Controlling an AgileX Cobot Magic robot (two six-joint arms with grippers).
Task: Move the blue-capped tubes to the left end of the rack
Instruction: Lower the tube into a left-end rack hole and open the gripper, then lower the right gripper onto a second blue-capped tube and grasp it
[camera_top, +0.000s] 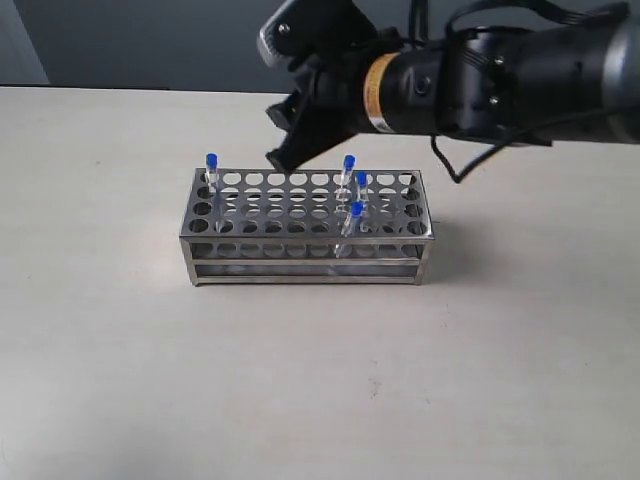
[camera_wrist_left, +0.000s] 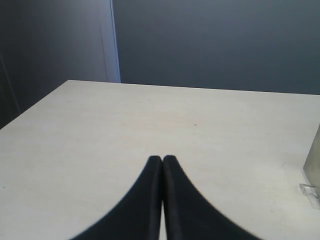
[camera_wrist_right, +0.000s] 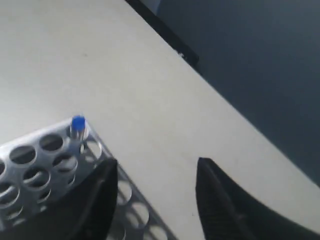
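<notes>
Pale worktop (camera_top: 120, 380) carried the rack (camera_top: 305, 215) approx. mid-way, long side facing the near edge. Right gripper (camera_wrist_right: 157, 167) hung above rack's far side, jaws released, nothing betw. them. Left gripper (camera_wrist_left: 162, 161) sat low over worktop, jaws clenched, empty. Blue-capped tubes (camera_top: 356, 212): three stood right of rack's middle, lone tube (camera_top: 211, 163) in far hole at opposite end.

The right arm (camera_top: 520, 70) reaches in from the right side, high up, bending down and leftward at its end. The right gripper (camera_wrist_right: 156, 162) has its jaws spread apart, gripping nothing. The left gripper (camera_wrist_left: 161, 159) has its jaws pressed together, empty.
</notes>
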